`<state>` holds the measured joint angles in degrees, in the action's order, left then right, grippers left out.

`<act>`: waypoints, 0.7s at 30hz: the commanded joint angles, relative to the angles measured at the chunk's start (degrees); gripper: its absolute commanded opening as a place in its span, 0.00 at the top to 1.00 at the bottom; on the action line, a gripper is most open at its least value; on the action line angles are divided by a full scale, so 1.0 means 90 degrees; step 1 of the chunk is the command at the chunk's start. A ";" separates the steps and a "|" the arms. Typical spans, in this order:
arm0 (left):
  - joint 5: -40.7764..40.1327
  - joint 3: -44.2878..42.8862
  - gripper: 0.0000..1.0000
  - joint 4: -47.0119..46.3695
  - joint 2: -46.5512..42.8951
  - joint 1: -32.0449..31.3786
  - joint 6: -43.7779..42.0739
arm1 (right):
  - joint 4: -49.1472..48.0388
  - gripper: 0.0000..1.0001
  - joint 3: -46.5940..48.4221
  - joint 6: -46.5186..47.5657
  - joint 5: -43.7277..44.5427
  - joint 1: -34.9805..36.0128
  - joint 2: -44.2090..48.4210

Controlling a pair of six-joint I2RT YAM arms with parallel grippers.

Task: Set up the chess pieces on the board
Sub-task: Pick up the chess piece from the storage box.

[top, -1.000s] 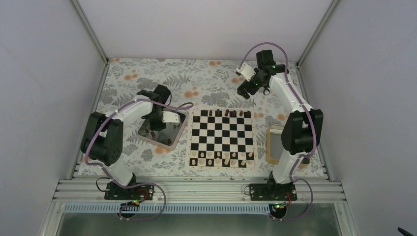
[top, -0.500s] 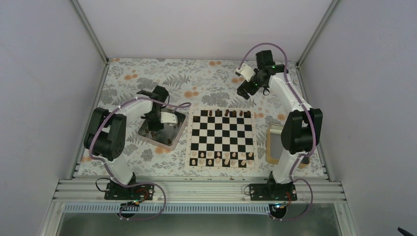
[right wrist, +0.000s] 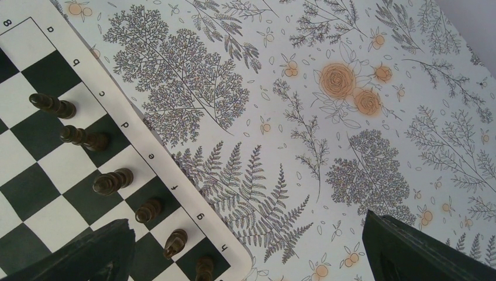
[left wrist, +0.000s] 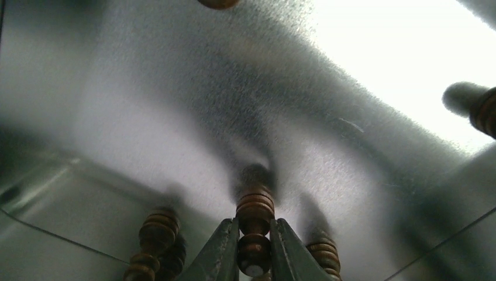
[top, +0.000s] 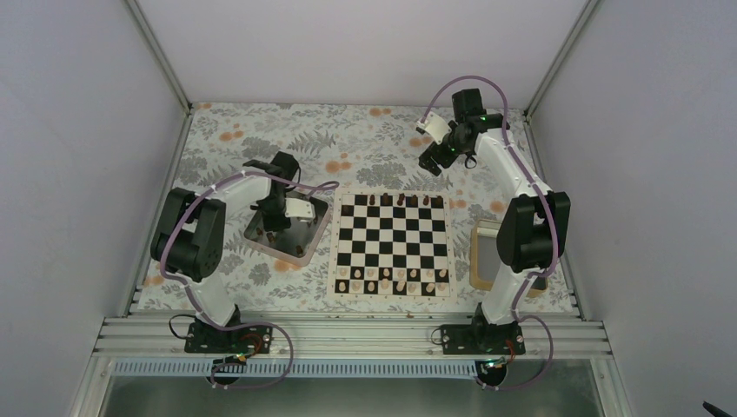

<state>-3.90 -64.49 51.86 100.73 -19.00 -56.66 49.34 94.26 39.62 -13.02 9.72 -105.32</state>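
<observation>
Top external: left gripper (top: 275, 211) low inside the metal tray (top: 295, 257), arm folded steeply down; board (top: 393, 247) to its right. Left wrist: fingers (left wrist: 219, 257) clamped on a dark brown chess piece (left wrist: 255, 206), neighbours (left wrist: 157, 225) close on either side; a straight vertical lift is advised. Right wrist: right gripper (right wrist: 245, 225) spread wide, empty, with dark pieces (right wrist: 111, 181) on the board below-left.

Chequered board (top: 393, 245) lying flat, dark chess pieces (top: 387, 200) upright along far row
</observation>
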 commanded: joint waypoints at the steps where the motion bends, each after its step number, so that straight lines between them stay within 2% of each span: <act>1: 0.0003 -0.0161 0.88 -0.0006 0.0071 0.0029 -0.0068 | 0.0009 0.00 -0.0024 0.0022 -0.0082 0.0037 -0.0006; 5: 0.0062 -0.0442 0.93 0.0124 -0.0059 0.0031 -0.0102 | 0.0014 0.00 -0.0041 0.0032 -0.0084 0.0041 0.0011; 11: -0.0066 -0.1268 0.93 0.0692 -0.0160 -0.0109 -0.0086 | 0.0007 0.00 -0.0034 0.0032 -0.0094 0.0043 0.0042; 16: 0.0199 -0.2543 0.93 0.1231 -0.0048 -0.0731 -0.0153 | 0.0004 0.00 -0.0036 0.0037 -0.0080 0.0036 0.0066; 21: 0.0283 -0.3664 0.92 0.1331 0.0728 -0.1408 -0.0158 | -0.0010 0.00 -0.0025 0.0000 -0.0017 0.0023 0.0051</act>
<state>-2.96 -91.94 61.14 101.82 -28.32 -57.60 49.32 94.24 39.62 -12.99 9.72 -105.32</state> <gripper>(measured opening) 0.101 0.996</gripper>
